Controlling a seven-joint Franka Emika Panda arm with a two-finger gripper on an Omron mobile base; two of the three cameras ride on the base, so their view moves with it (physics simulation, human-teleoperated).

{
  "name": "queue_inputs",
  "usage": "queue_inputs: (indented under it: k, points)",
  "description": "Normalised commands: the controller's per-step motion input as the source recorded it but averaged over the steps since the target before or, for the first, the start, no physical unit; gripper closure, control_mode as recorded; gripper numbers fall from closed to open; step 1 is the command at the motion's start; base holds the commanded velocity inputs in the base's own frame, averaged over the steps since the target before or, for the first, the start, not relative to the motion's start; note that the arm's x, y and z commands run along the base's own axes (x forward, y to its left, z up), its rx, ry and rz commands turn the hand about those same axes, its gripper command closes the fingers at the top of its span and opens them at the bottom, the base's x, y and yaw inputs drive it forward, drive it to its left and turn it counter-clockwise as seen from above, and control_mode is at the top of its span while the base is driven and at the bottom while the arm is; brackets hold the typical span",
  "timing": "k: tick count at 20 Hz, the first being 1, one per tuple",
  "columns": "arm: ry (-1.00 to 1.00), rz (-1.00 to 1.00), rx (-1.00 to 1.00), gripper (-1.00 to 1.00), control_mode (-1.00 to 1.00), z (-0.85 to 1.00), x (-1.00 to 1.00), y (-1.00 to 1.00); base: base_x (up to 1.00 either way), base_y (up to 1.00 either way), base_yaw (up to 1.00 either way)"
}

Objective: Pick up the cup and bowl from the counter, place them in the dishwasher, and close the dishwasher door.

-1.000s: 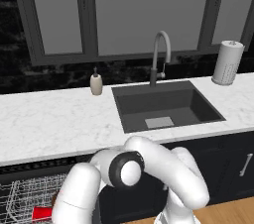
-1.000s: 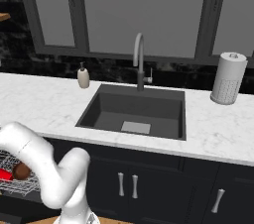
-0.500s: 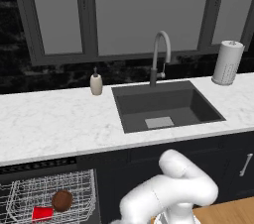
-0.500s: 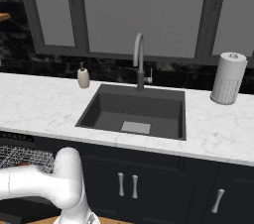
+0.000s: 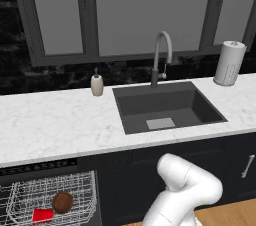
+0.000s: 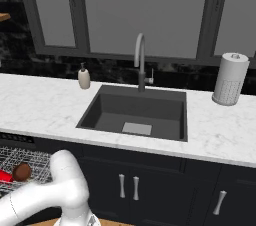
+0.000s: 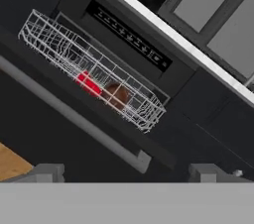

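The red cup [image 5: 43,215] lies in the white wire rack [image 5: 30,192] of the open dishwasher [image 5: 40,166], and the reddish-brown bowl [image 5: 62,202] sits right beside it. Both show again in the right base view: bowl [image 6: 21,171], cup [image 6: 4,176]. In the hand view the cup [image 7: 89,83] and bowl [image 7: 116,95] rest in the rack [image 7: 59,49], beyond the dark dishwasher door [image 7: 44,134] with its grey bar handle [image 7: 74,114]. My gripper [image 7: 128,173] is open and holds nothing; it is low, facing the door's front near the handle.
The white marble counter [image 5: 55,125] carries a beige soap dispenser [image 5: 96,84] and a paper towel roll [image 5: 229,63]. The dark sink [image 5: 167,107] with its faucet [image 5: 161,55] lies in the middle. Dark cabinet doors [image 6: 150,185] stand right of the dishwasher. Wooden floor [image 7: 12,163] lies below.
The arm has swung down from over the rack and now bends low in front of the cabinets. Cup and bowl stay in the rack. The gripper remains open.
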Motion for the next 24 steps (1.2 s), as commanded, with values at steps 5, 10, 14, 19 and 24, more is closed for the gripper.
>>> queue_inputs:
  k: [5,10,14,19,24]
  points:
    - [-0.36,-0.11,-0.03,-1.00,-1.00,-0.83,0.01,0.34,0.00,0.00,0.00]
    - [-0.21,-0.21,-0.03,-1.00,-1.00,-0.80,0.08,0.77,0.00,0.00,0.00]
    - [-0.19,-0.32,-0.01,-1.00,-1.00,-0.88,0.01,0.75,0.00,0.00,0.00]
    - [-0.32,-0.22,-0.13,-1.00,-1.00,-0.93,0.00,0.80,0.00,0.00,0.00]
    - [-0.49,-0.02,-0.27,-1.00,-1.00,-0.98,-0.02,0.77,0.00,0.00,0.00]
